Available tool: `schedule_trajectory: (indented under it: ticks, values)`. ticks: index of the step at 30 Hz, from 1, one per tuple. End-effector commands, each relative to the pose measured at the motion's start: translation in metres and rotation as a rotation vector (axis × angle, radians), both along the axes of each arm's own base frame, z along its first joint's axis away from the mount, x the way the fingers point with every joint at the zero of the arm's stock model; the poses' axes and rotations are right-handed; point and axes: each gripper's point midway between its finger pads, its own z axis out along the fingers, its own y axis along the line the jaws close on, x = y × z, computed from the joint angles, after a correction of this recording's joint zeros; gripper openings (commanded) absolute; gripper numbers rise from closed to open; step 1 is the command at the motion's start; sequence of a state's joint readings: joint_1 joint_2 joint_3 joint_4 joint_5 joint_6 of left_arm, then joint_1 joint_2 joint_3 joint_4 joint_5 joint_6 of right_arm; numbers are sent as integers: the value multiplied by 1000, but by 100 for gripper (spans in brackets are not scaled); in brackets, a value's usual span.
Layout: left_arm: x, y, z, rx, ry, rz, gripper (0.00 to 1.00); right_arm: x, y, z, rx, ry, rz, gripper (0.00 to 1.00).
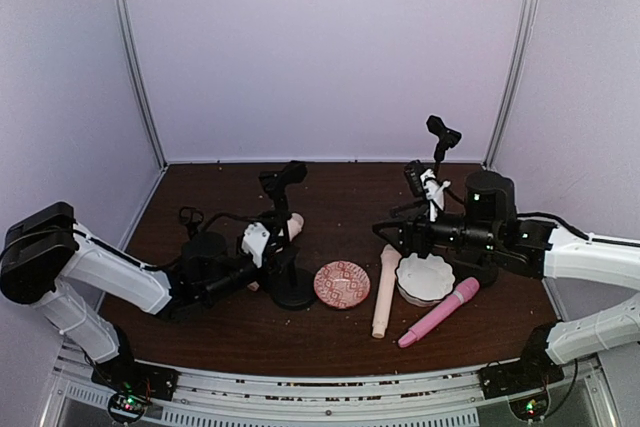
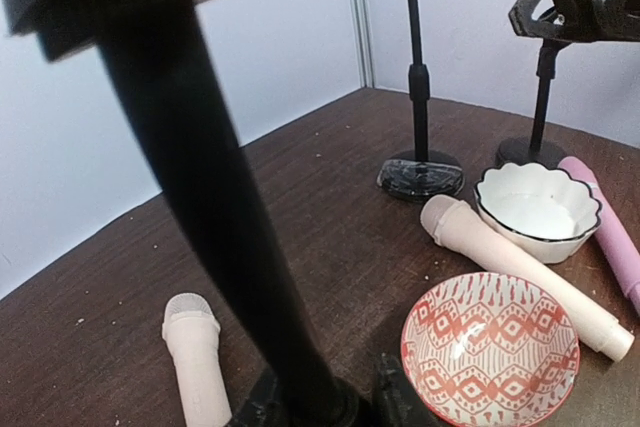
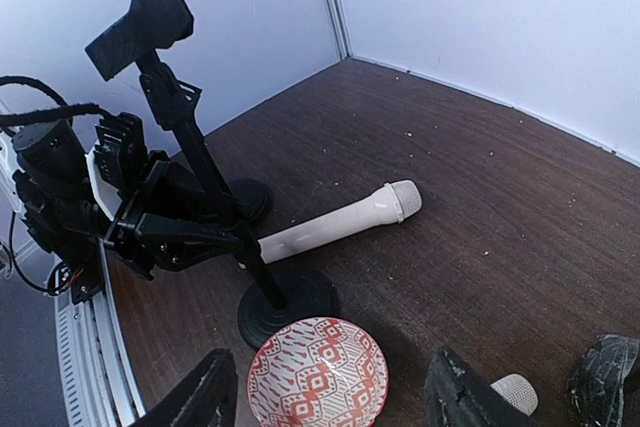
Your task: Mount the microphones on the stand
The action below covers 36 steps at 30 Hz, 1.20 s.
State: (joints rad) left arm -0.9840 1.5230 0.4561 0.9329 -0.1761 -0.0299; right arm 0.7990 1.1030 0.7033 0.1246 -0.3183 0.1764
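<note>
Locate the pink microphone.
In the top view, the pink microphone lies flat on the right side of the table, beside the white scalloped bowl, right of a cream microphone.

We noted dark wood-look tabletop [image 1: 340, 197], matt. Peach microphone [image 1: 384, 292], pink microphone [image 1: 438, 312]: smooth matt plastic. White scalloped bowl [image 1: 424, 278], red-patterned bowl [image 1: 341, 284]: glossy glazed ceramic. Black stand pole [image 2: 418, 77]: matt metal.
</note>
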Motion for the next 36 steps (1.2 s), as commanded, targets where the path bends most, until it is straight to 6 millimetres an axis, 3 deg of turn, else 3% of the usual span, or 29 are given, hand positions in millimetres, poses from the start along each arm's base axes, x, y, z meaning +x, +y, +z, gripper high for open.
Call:
schedule_trajectory:
  ticks: [1,4,6,10,18,22,26,36]
  values:
    - [-2,-4,18,-13,-38,-30,23,3,8,18,38,-21,7,65]
    - [-5,-7,33,-18,-58,-56,13,6,12,24,46,-20,13,62]
    - [-8,-9,48,-22,-79,-77,1,7,18,34,54,-22,29,59]
    - [-16,-16,80,-23,-86,-143,0,6,35,55,85,-58,90,58]
    - [-36,-32,134,-71,-22,-287,0,-7,90,85,181,-73,268,56]
    - [-45,-36,154,-118,6,-341,0,-18,103,101,226,-127,302,54]
    - [-48,-38,163,-139,13,-358,0,-18,110,107,255,-125,315,52]
    - [-51,-44,165,-135,31,-392,0,-15,124,105,275,-105,334,46]
